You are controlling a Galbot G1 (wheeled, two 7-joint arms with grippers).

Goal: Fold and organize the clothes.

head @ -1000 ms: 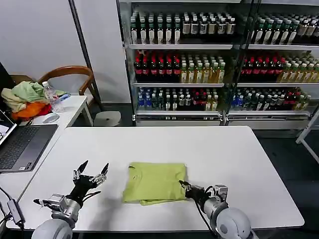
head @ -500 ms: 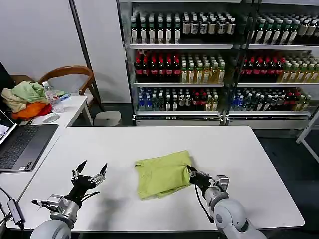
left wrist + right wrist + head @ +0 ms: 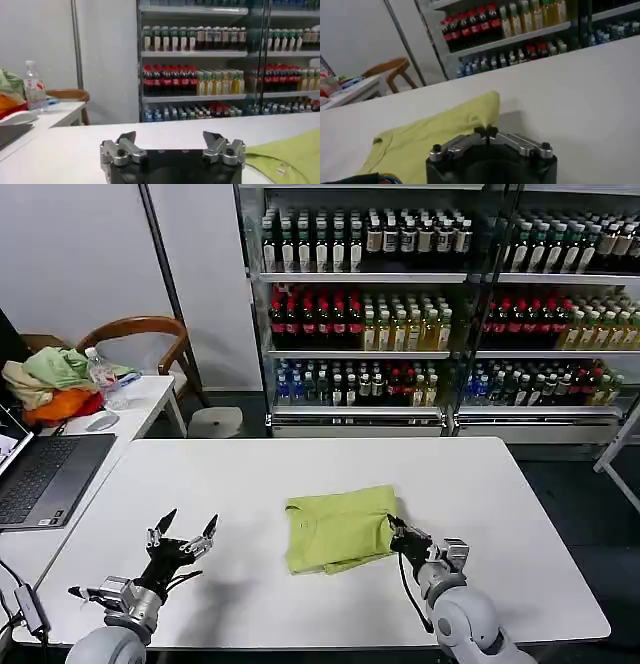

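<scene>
A folded lime yellow-green T-shirt [image 3: 338, 529] lies on the white table [image 3: 480, 484], a little right of centre. My right gripper [image 3: 394, 528] is at the shirt's right edge, shut on the fabric; in the right wrist view the shirt [image 3: 430, 137] runs away from the closed fingertips of the right gripper [image 3: 487, 131]. My left gripper [image 3: 184, 529] hovers over bare table to the left of the shirt, open and holding nothing. The left wrist view has the left gripper [image 3: 170, 136] spread wide, with a corner of the shirt [image 3: 287, 155] off to the side.
A side table at the left holds a laptop [image 3: 40, 474], a mouse [image 3: 101, 421], a water bottle [image 3: 103, 379] and a bundle of pale green, cream and orange fabrics [image 3: 52, 384]. A wooden chair [image 3: 145, 334] and shelves of drink bottles [image 3: 440, 304] stand behind.
My right gripper has dragged the folded shirt to the right and farther from the front edge, turning it slightly. The left gripper has stayed put.
</scene>
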